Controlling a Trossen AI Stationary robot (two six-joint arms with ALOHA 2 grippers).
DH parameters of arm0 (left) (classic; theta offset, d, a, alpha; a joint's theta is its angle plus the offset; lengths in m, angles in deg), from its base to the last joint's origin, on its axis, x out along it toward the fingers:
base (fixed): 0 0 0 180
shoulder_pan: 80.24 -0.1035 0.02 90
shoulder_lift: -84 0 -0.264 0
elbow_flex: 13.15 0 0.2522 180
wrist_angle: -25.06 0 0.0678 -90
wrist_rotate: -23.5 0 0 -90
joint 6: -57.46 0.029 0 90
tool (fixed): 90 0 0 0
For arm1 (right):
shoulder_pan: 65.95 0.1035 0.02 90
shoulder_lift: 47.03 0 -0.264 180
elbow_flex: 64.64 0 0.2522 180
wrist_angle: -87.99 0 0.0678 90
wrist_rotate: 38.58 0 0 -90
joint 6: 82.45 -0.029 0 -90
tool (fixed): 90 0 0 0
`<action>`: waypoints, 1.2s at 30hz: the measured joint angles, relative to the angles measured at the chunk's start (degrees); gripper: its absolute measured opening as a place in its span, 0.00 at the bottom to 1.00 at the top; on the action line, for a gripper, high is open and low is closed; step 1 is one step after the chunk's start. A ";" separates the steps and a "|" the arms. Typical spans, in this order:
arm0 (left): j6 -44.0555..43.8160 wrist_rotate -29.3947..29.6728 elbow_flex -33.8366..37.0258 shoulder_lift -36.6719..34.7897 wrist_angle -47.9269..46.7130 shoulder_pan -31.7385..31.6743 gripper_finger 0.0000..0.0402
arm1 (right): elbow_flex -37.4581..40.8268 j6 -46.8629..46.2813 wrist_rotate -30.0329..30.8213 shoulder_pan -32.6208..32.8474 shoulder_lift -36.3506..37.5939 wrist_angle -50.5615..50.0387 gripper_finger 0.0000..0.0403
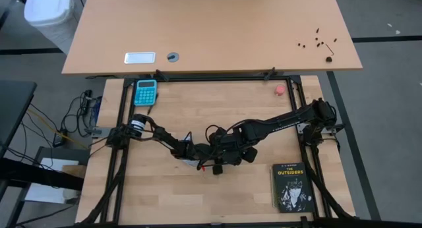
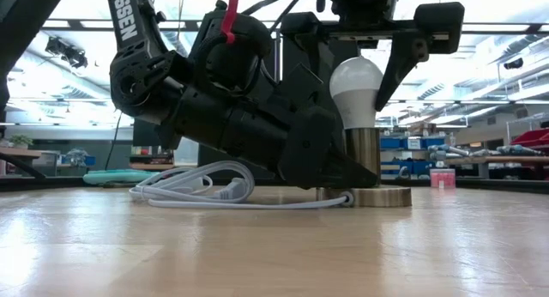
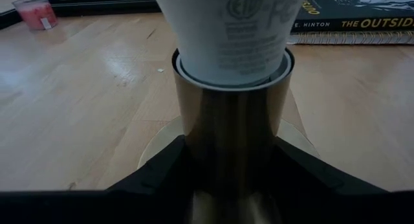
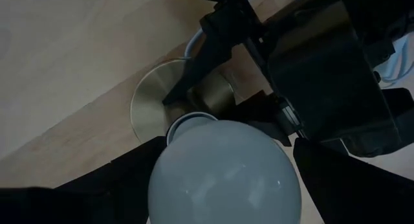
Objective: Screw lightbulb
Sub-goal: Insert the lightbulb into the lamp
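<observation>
The white lightbulb [image 2: 356, 84] stands upright with its base down in a brass socket stem [image 2: 364, 155], which rises from a round brass disc [image 2: 382, 196] lying flat on the wooden table. My left gripper [image 3: 233, 182] comes in low and nearly level and is shut on the stem. My right gripper [image 4: 226, 141] hangs over the bulb, pointing down, its fingers open around the glass dome [image 4: 223, 179]. In the high view both hands [image 1: 217, 154] meet mid-table and hide the bulb. The socket's white cord [image 2: 197, 190] lies coiled on the table behind. My left gripper pinches the brass stem [image 3: 194, 140] between its two fingers [image 3: 158, 169], low down, just above the disc. The fingers come almost level across the upright stem. The disc stays flat on the table. My right gripper has the bulb's widest part [image 4: 162, 169] between its two open fingers [image 2: 403, 61], on opposite sides. It comes from above, pointing steeply down. The bulb stands upright with its base inside the stem's mouth [image 3: 184, 68].
A black book [image 1: 290, 186] lies at the near right, a small pink jar [image 1: 280, 89] at the far right, and a teal calculator [image 1: 146, 91] at the far left. A second tabletop [image 1: 211, 30] lies beyond the black frame.
</observation>
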 joint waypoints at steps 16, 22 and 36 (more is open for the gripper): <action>0.00 0.49 0.00 0.04 0.60 0.00 0.50 | 0.00 0.23 -0.13 -0.01 0.00 0.19 0.87; -0.02 0.49 0.00 0.04 0.70 0.00 0.50 | 0.00 1.72 -0.35 -0.07 0.00 -0.14 0.85; -0.11 0.46 -0.04 0.04 0.77 -0.15 0.50 | 2.05 0.52 -2.67 -1.36 -0.24 0.76 0.75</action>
